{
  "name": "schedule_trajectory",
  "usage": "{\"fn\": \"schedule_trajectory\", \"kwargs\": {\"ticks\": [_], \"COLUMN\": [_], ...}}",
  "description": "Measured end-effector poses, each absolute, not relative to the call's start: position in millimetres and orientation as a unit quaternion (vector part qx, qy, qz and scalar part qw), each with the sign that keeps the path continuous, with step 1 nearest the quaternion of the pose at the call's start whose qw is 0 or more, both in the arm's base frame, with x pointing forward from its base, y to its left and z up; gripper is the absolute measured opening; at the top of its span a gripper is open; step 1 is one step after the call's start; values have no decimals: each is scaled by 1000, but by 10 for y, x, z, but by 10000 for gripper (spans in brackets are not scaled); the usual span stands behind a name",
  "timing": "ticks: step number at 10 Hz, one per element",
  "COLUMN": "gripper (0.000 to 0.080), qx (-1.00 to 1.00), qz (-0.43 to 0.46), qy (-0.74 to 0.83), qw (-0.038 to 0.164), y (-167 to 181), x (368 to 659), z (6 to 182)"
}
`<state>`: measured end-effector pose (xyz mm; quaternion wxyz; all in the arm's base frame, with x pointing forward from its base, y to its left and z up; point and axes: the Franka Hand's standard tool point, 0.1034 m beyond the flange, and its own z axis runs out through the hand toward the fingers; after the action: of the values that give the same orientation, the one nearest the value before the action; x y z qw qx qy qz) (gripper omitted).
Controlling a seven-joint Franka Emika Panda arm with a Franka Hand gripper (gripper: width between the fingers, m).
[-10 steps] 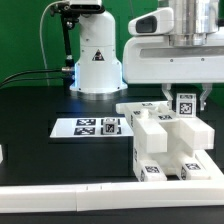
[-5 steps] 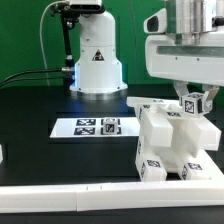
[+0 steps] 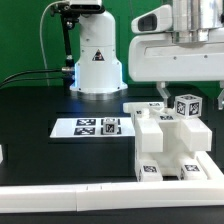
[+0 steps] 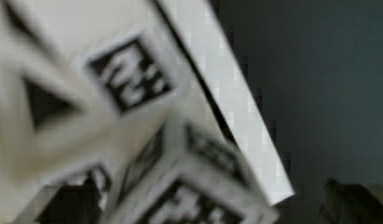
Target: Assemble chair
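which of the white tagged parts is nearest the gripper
The small tagged block on top of the pile, at the exterior view's right, directly under the gripper; the rest lie lower.

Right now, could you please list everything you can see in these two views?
chair parts: several, exact count unclear, white with black-and-white tags, clustered on the table at the exterior view's right
tagged blocks: two, white, one at the top of that cluster, one on the marker board
marker board: one, white with tags, flat mid-table
long bar: one, white, along the table's near edge
table: one, black
cables: black, number unclear, behind at the exterior view's left
robot base: one, white, at the back
pincer: one, white housing, above the cluster's tagged block; open
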<state>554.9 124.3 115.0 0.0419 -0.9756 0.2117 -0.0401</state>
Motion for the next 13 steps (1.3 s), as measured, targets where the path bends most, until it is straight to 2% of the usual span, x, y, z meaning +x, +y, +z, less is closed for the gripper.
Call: {"fn": "schedule_trajectory", "kwargs": {"ticks": [4, 5, 6, 7, 8, 9, 10, 11, 12, 13], "gripper": [648, 648, 648, 648, 600, 600, 424, 424, 277, 278], "qx": [-998, -999, -989, -982, -980, -984, -984, -991, -995, -997], "qz": [-39, -41, -37, -34, -34, -34, -34, -34, -35, -39], "qy": [34, -21, -143, -188, -195, -172, -173, -133, -93, -62], "qw": [32, 24, 3, -4, -4, -3, -4, 0, 1, 2], "y": [1233, 1236, 1293, 1327, 1276, 1272, 1273, 1276, 1273, 1269], "x": [5563, 5559, 5518, 5493, 5504, 5505, 5505, 5504, 5508, 5526], "z": [1158, 1153, 1119, 1098, 1097, 1097, 1096, 1095, 1093, 1092]}}
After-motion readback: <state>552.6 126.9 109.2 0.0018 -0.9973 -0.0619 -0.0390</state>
